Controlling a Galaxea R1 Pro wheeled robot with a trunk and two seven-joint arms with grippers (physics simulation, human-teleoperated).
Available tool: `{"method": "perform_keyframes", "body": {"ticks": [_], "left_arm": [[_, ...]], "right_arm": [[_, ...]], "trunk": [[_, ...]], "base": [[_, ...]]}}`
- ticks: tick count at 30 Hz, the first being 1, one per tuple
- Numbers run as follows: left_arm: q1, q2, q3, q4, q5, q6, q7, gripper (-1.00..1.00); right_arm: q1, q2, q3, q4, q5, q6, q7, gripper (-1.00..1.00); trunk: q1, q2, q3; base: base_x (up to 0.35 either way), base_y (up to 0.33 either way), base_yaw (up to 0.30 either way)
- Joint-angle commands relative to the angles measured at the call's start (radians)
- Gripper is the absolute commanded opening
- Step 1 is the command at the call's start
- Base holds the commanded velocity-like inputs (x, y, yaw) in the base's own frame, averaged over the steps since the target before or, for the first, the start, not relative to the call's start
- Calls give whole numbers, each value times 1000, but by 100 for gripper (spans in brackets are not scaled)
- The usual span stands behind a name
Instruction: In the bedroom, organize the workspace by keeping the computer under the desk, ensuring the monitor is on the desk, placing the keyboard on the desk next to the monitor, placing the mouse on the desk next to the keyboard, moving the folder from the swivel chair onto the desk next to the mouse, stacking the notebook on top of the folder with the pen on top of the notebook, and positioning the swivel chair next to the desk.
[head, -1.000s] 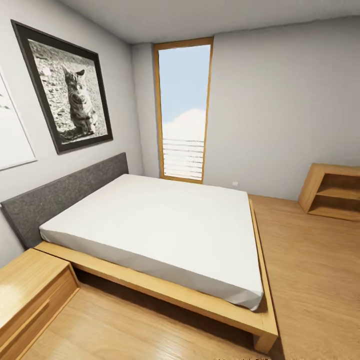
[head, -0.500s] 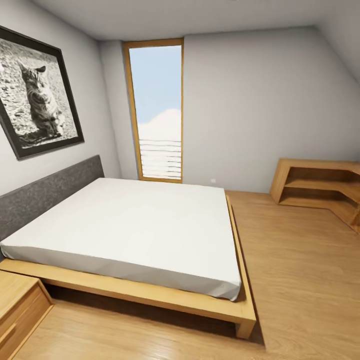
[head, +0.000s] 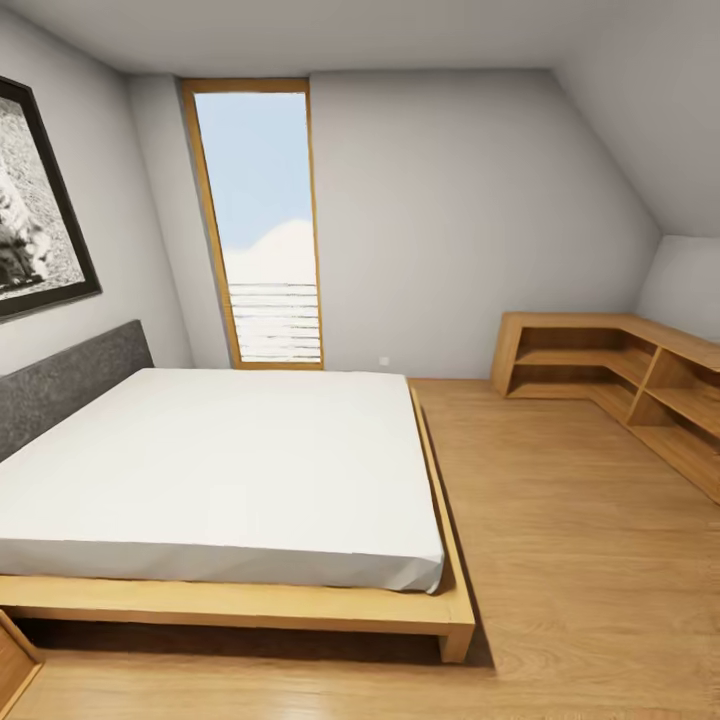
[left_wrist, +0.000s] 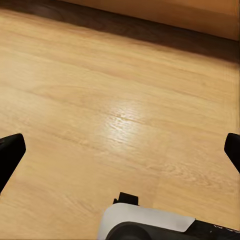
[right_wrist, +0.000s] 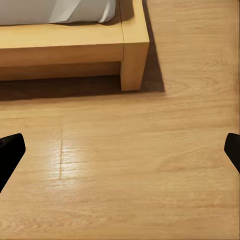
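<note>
The wooden floor (head: 580, 560) is stretching under the white-sheeted bed (head: 220, 470); a low corner shelf unit (head: 620, 375) is standing well right of the bed. Left gripper (left_wrist: 120, 152) and right gripper (right_wrist: 120, 150) are hanging spread wide, empty, the right one near the bed's corner. No task things are showing here.

Both end effectors (left_wrist: 120, 150) (right_wrist: 120, 150) wide apart
</note>
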Motion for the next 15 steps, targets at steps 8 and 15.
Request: {"method": "perform_keyframes", "body": {"ticks": [8,15], "left_arm": [[0,1,-5,0,10,-3,0,100],[0,2,-5,0,10,-3,1,100]], "right_arm": [[-1,0,-2,1,1,-3,-1,100],[-1,0,-2,1,1,-4,-1,100]], "trunk": [[0,-1,3],[0,-1,6]], "base": [[208,181,-300],[238,208,-300]]}}
